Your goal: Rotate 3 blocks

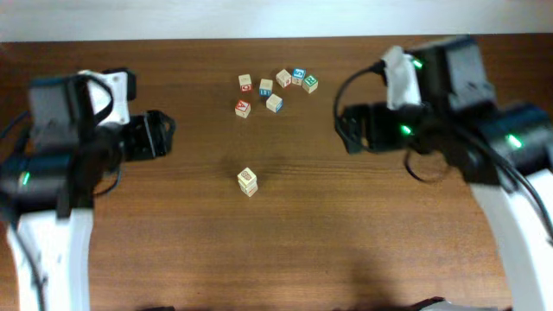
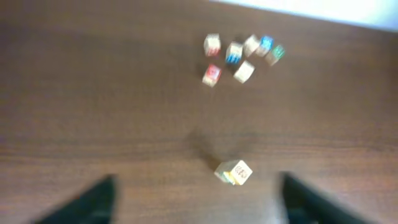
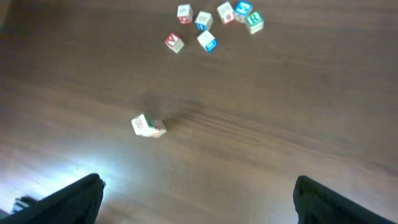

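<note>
The small pale wooden alphabet blocks (image 1: pixel 247 180) stand piled one on another near the middle of the dark brown wooden table (image 1: pixel 173 250), and neither gripper touches them. From overhead the top face shows red print and a lower block peeks out slightly askew; how many are in the pile cannot be told there. The left wrist view catches the same blocks (image 2: pixel 234 172) at an angle and, though blurred, adds yellow and green colour along their lower edges. The right wrist view shows them (image 3: pixel 149 126) from the side, longer than a single cube.

Farther back, well apart from them, lie seven similar loose cubes (image 1: pixel 266 86) printed in red, blue and green, visible in all three views.

The left gripper (image 1: pixel 160 134) hangs to the left of the blocks and the right gripper (image 1: pixel 347 130) to the right, both well away. Overhead they are blurred dark shapes. Each wrist view settles the jaws. The left gripper's two dark fingers (image 2: pixel 99 200) sit wide apart at the bottom corners, as do the right gripper's fingers (image 3: pixel 74 199), with only bare table between each pair.
</note>
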You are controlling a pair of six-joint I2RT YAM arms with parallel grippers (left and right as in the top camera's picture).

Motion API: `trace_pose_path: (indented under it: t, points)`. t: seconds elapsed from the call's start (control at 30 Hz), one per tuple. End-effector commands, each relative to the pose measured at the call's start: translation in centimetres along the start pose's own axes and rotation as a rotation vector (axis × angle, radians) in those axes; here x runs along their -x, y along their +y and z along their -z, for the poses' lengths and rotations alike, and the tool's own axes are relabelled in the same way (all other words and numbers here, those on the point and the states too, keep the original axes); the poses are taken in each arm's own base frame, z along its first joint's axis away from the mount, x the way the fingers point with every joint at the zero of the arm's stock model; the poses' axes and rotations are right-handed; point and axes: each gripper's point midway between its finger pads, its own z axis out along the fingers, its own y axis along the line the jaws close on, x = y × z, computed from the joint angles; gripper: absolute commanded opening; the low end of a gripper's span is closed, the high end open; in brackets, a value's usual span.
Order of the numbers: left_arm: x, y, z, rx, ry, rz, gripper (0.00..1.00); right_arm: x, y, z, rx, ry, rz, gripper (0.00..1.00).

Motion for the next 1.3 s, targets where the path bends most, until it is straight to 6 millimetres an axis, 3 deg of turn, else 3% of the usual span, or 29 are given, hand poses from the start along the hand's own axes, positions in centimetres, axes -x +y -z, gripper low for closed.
trace_pose_path:
  t: [0.0, 0.13, 0.33, 0.47, 0.6, 0.7, 0.8, 0.9, 1.03, 1.27]
  points:
    - [0.3, -0.5, 3.3, 0.017, -0.091, -0.022, 0.99, -1.5, 0.4, 4.5, 0.005, -0.068, 0.024, 0.98]
    - [0.3, -1.3, 5.9, 0.011, -0.163, -0.041, 0.99, -2.1, 0.7, 6.6, 0.015, -0.114, 0.032, 0.98]
    - [0.2, -1.6, 7.1, 0.009, -0.194, -0.049, 0.99, -3.6, -1.1, 6.6, -0.081, -0.057, 0.085, 0.98]
    - [0.2, -1.5, 6.9, 0.009, -0.189, -0.047, 0.99, -0.4, -4.9, 7.0, -0.28, -0.22, 0.081, 0.98]
    - [0.2, -1.5, 6.9, 0.009, -0.189, -0.048, 0.99, 0.6, -7.4, 5.5, -0.242, -0.432, 0.207, 0.98]
    - [0.2, -1.5, 6.9, 0.009, -0.189, -0.048, 0.99, -1.2, -9.4, 4.7, -0.261, -0.576, 0.223, 0.98]
    - [0.2, -1.5, 6.9, 0.009, -0.189, -0.048, 0.99, -5.0, -11.6, 3.6, -0.332, -0.727, 0.22, 0.98]
    - [0.2, -1.5, 6.9, 0.009, -0.189, -0.048, 0.99, -9.0, -13.4, 1.2, -0.381, -0.837, 0.23, 0.98]
    - [0.2, -1.5, 6.9, 0.009, -0.189, -0.047, 0.99, -12.7, -14.5, -2.8, -0.381, -0.91, 0.252, 0.98]
    - [0.2, -1.5, 6.9, 0.009, -0.189, -0.048, 0.99, -15.7, -14.5, -7.6, -0.323, -0.888, 0.277, 0.98]
